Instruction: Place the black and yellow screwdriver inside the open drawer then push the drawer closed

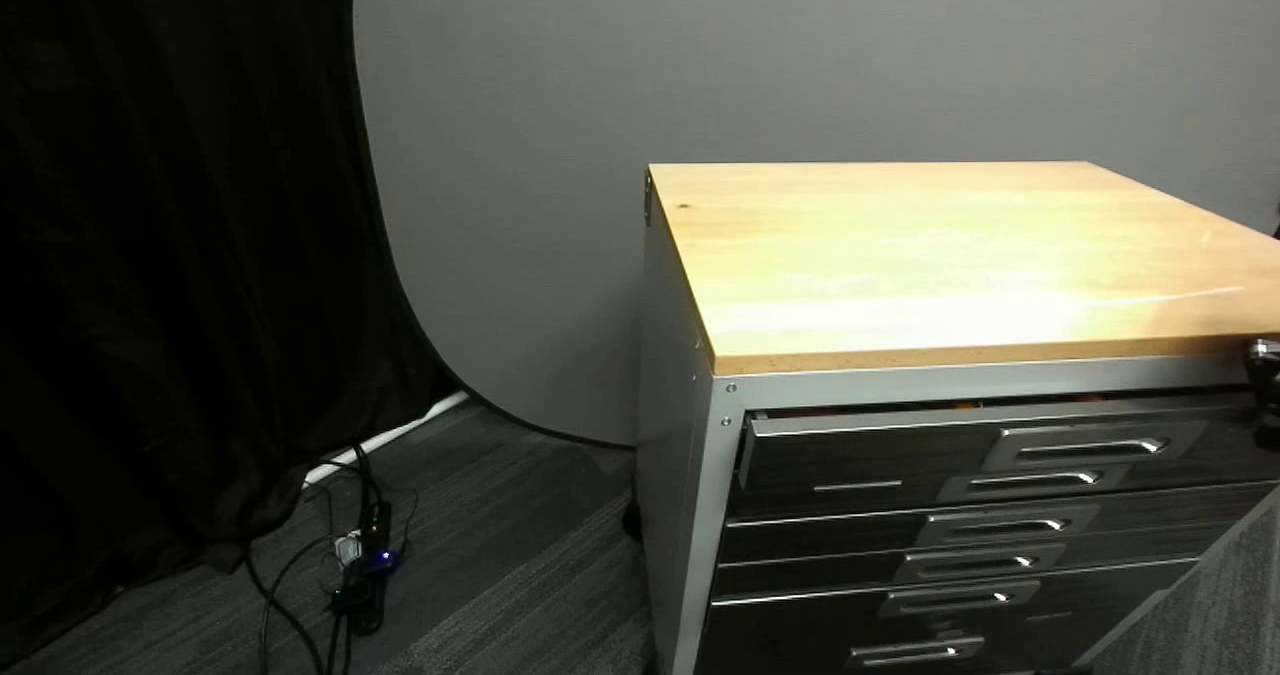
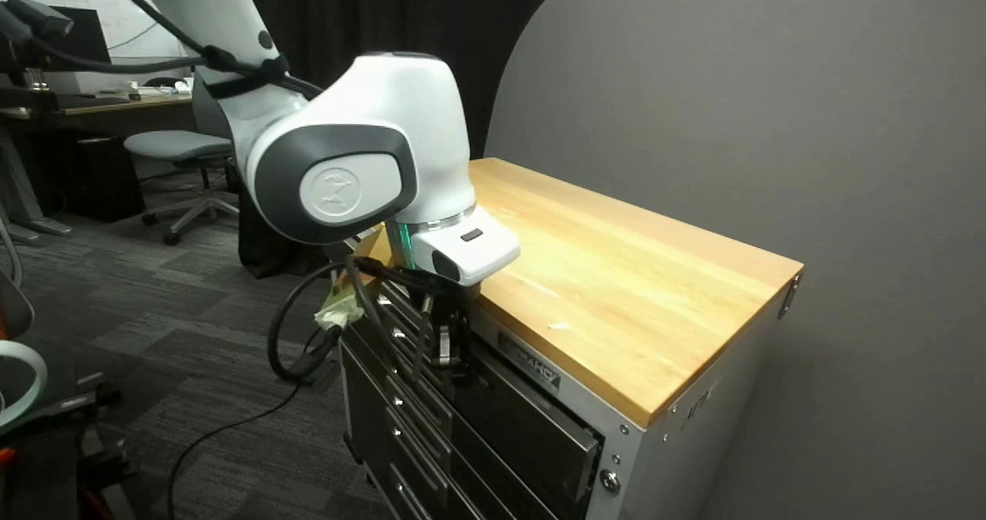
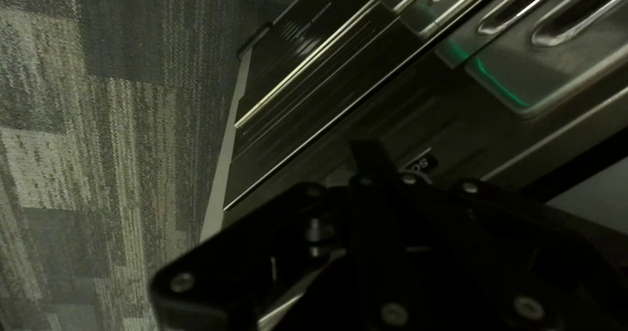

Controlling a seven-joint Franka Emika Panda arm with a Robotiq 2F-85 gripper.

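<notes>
My jaws look pressed together, I'd guess for pushing the drawer [image 1: 950, 447], ajar just beside them, since the screwdriver, which I can't see anywhere, presumably lies inside it.

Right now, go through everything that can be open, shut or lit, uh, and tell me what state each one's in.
Top drawer: slightly open
Lower drawers: look shut
Tool: looks shut; whether it touches the drawer front is unclear
Arm light: lit green
Power strip: blue-violet light glowing
Screwdriver: cannot be made out in any view
</notes>
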